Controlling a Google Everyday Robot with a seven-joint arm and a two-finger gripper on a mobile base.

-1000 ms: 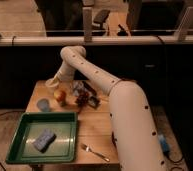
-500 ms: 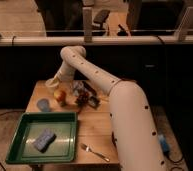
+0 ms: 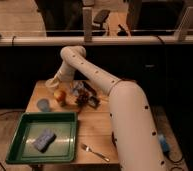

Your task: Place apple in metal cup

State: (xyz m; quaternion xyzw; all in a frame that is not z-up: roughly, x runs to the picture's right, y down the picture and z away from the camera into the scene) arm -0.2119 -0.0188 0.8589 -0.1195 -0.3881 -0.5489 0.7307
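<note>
The apple (image 3: 60,95) is small, round and yellow-orange with a reddish side. It sits on the wooden table (image 3: 97,125) near its back left part. My gripper (image 3: 54,83) hangs just above and slightly left of the apple, at the end of the white arm (image 3: 90,70) that bends over the table. A grey-blue round object (image 3: 43,104) stands just left of the apple; I cannot tell whether it is the metal cup. No other cup is plain to see.
A green tray (image 3: 20,150) at the front left holds a blue sponge (image 3: 44,140). A fork (image 3: 95,152) lies at the table's front edge. A dark crumpled bag (image 3: 85,95) lies right of the apple. A railing and dark wall stand behind.
</note>
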